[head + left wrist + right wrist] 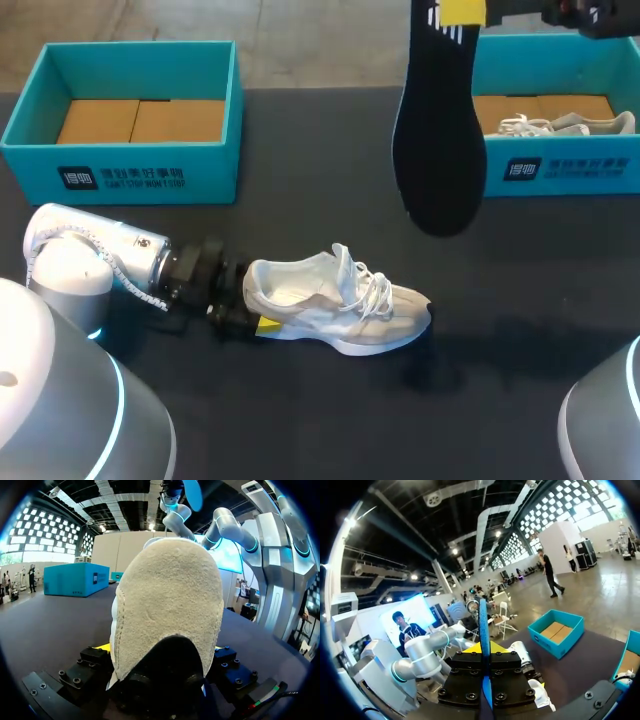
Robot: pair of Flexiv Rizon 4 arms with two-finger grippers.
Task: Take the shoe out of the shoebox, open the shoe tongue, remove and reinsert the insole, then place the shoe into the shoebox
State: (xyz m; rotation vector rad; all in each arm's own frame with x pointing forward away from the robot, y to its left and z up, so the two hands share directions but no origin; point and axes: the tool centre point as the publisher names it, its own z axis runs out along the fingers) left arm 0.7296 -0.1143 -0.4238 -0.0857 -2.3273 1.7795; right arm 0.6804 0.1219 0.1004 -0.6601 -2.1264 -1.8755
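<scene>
Bench (300, 400): black top, everything sits on it.
Left box (140, 165): teal, far side, just brown cardboard showing inside.
Right box (570, 168): same teal, with a second shoe (565, 124) lying in it.
Shoe (335, 300): white sneaker, upright on the bench near the middle, toe towards my right, well apart from both boxes.
Insole (440, 150): dark, hanging toe-down high over the bench, between the shoe and the right box.
Progress: I'd say about halfway. Shoe's out, insole's out. Left to do: slide the insole back in, then box the shoe. Can't tell which box is meant.
Left pincer (255, 315): low at the heel, fingers either side, clamped on the shoe to steady it.
Right pincer (462, 10): closed tight on the insole's top end, pinching it flat.
</scene>
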